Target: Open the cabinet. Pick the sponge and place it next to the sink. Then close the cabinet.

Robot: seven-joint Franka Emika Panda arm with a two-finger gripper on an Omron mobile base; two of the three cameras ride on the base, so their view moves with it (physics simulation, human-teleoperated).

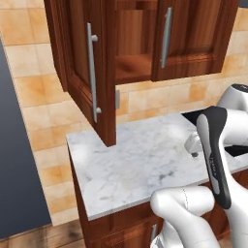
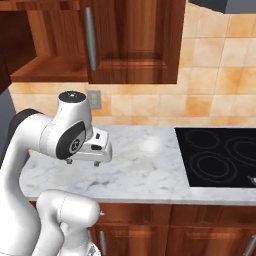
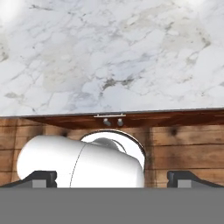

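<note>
The cabinet (image 1: 135,43) hangs on the tiled wall with its left door (image 1: 80,58) swung out over the counter and its right door (image 2: 135,40) shut. The shelf inside (image 1: 131,65) looks bare from here. The sponge and the sink are out of view. My gripper (image 1: 194,153) hovers well above and in front of the marble counter's edge, pointing down, below and to the right of the open door. Its fingertips (image 3: 39,177) stand wide apart at the bottom of the hand view, open, with nothing between them. From the right, the gripper (image 2: 83,163) shows beside my arm's elbow.
A glossy black stovetop (image 2: 220,155) is set in the counter to the right. A wall outlet (image 2: 94,100) sits under the cabinet. Wooden drawers with small handles (image 3: 109,116) run below the counter edge. A dark grey panel (image 1: 14,160) stands to the left.
</note>
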